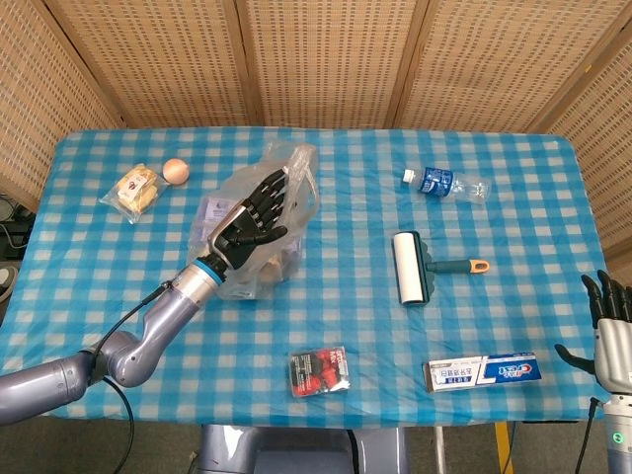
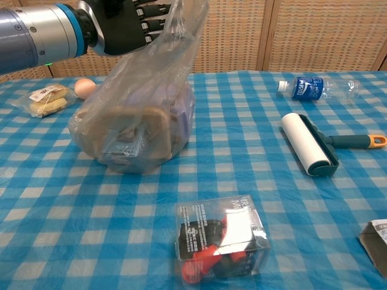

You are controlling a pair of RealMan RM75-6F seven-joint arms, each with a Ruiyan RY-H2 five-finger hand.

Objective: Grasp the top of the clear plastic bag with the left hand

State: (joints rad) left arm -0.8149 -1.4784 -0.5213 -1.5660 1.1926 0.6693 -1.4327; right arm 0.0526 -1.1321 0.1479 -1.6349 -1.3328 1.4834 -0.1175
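Note:
The clear plastic bag point(image 1: 262, 272) stands on the blue checked cloth left of centre, with brown and purple items inside point(image 2: 136, 121). Its crumpled top point(image 2: 184, 15) rises up to the frame's edge in the chest view. My left hand point(image 1: 252, 212) hovers over the bag with its fingers point(image 2: 148, 11) stretched out against the left side of that top, not closed around it. My right hand point(image 1: 612, 331) stays at the lower right off the table edge, fingers apart and holding nothing.
An egg point(image 1: 176, 170) and a wrapped snack point(image 1: 136, 190) lie at the far left. A water bottle point(image 1: 444, 184), a lint roller point(image 1: 411, 267) and a toothpaste box point(image 1: 482, 371) are on the right. A small clear box point(image 2: 221, 244) sits near the front edge.

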